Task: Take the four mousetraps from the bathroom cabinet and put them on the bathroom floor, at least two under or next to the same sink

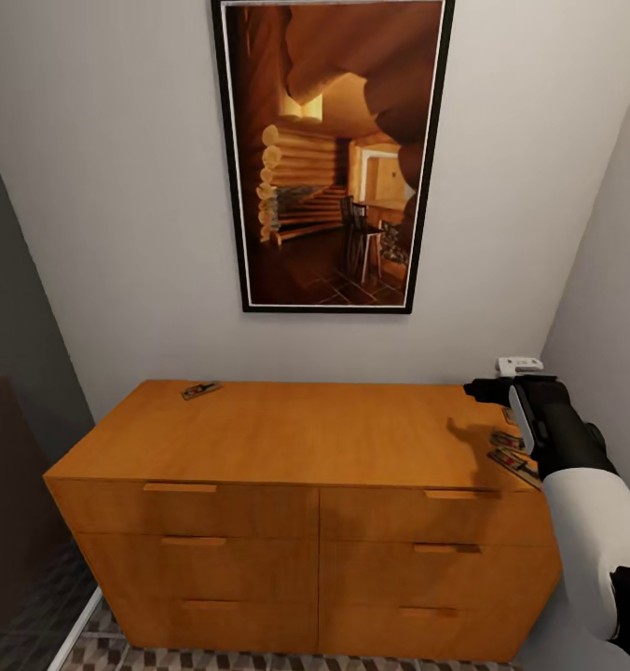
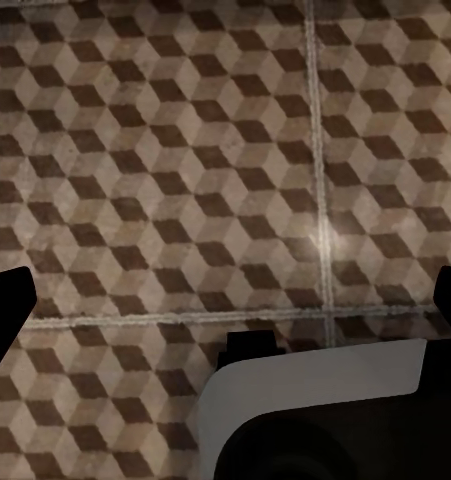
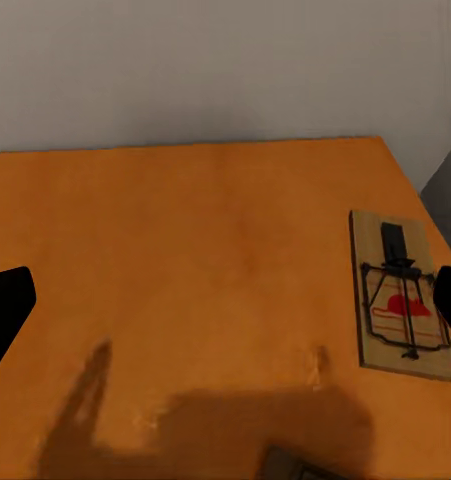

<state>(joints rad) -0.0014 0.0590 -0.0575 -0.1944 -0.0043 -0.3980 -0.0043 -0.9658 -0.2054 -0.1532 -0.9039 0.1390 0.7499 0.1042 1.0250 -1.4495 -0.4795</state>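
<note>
The orange-brown cabinet (image 1: 296, 438) stands against the wall with its drawers closed. One mousetrap (image 1: 201, 390) lies at the back left of its top. Three more mousetraps (image 1: 513, 458) lie at the right end, partly hidden by my right arm. My right gripper (image 1: 483, 390) hovers over that right end, open and holding nothing. In the right wrist view a mousetrap (image 3: 400, 295) with a red mark lies flat on the cabinet top (image 3: 185, 260), close to one fingertip (image 3: 450, 300). My left gripper (image 2: 225, 300) is open over the bathroom floor (image 2: 185, 150), nothing between its fingers.
A large framed picture (image 1: 332, 154) hangs above the cabinet. The room's side wall (image 1: 604, 308) runs close along the cabinet's right end. A small white part of my right gripper shows at the back right corner. Patterned tiles (image 1: 259, 660) show in front of the cabinet.
</note>
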